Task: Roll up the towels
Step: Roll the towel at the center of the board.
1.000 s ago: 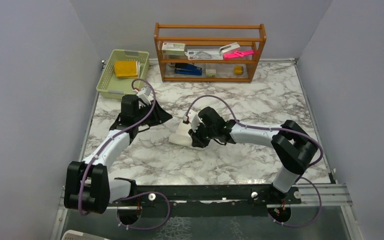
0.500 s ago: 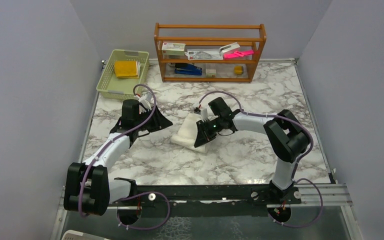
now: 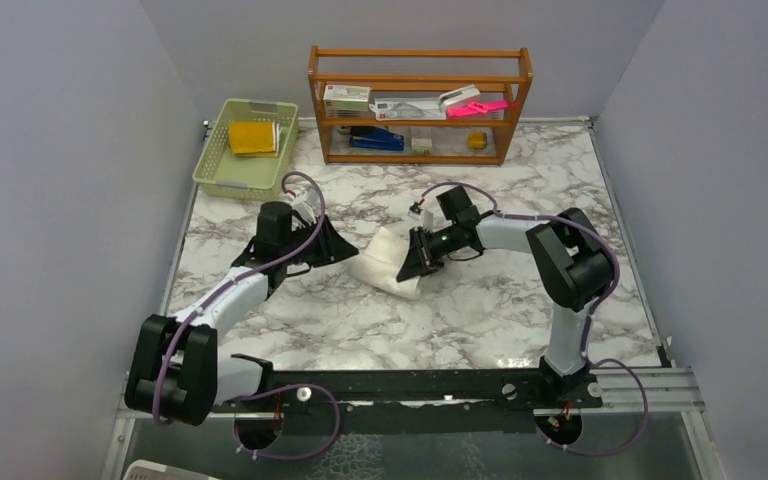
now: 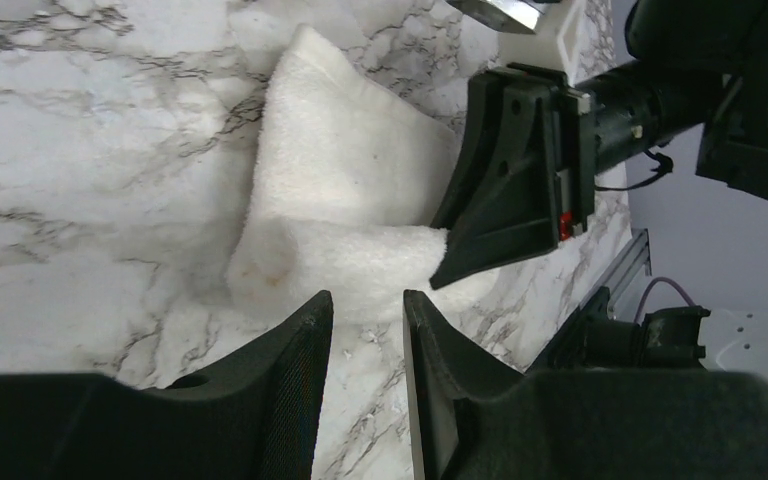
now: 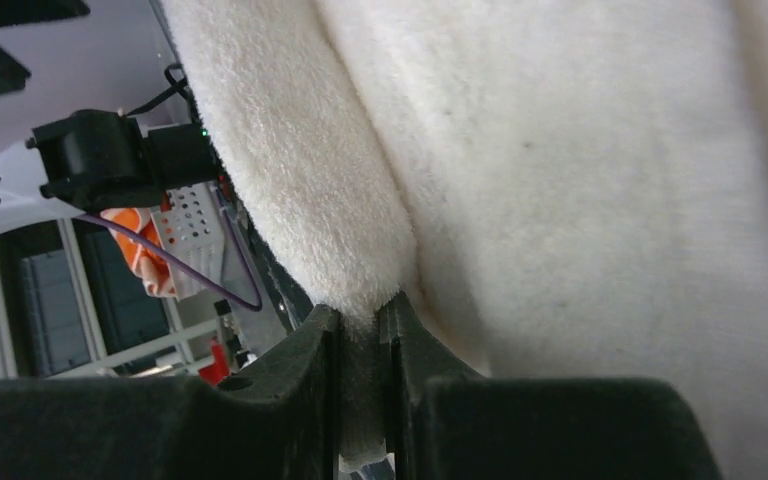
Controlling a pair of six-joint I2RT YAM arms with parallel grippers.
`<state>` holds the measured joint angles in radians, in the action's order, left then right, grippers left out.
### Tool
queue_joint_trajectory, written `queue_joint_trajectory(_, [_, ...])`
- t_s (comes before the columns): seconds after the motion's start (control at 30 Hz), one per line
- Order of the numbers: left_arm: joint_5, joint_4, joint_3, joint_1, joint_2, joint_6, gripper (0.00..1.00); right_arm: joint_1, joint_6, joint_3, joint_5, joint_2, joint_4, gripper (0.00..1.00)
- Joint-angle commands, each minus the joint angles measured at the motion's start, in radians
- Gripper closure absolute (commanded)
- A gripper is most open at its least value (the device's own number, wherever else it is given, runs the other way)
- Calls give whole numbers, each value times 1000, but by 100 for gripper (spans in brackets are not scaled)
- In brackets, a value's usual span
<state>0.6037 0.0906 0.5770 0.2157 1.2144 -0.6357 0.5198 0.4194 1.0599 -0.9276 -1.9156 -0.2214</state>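
Observation:
The cream-white towel point(image 3: 382, 268) lies partly folded on the marble table, mid-table. My right gripper point(image 3: 418, 262) is shut on a thick fold at the towel's right edge. In the right wrist view the towel point(image 5: 580, 180) fills the middle and right of the frame and the gripper point(image 5: 360, 325) pinches the fold. My left gripper point(image 3: 338, 246) sits just left of the towel, low over the table. In the left wrist view the gripper point(image 4: 365, 320) is slightly open and empty, and its tips stop short of the towel's point(image 4: 340, 190) near roll. The mustard-yellow towel point(image 3: 252, 137) lies in the basket.
The green plastic basket point(image 3: 222, 170) stands at the back left. A wooden shelf point(image 3: 420, 55) with small items stands at the back centre. Grey walls close in both sides. A black rail point(image 3: 410, 385) runs along the front edge.
My right gripper has swung back and to the right while holding the towel's edge, dragging the towel slightly right. My left gripper has moved right, closer to the towel.

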Motion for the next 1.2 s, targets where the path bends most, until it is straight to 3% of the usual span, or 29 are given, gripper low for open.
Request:
queue_joint_trajectory(0.0, [24, 148, -16, 76, 69, -52, 65, -37, 96, -37, -58, -52, 51, 99])
queue_joint_trajectory(0.33, [60, 301, 8, 131, 223, -103, 66, -52, 94, -43, -12, -80, 29, 99])
queue_joint_trajectory(0.7, [99, 395, 28, 181, 247, -181, 66, -51, 54, -54, 62, -115, 1, 99])
queue_joint_trajectory(1.17, [-66, 502, -104, 200, 408, -151, 68, -24, 28, -85, 86, -137, 6, 99])
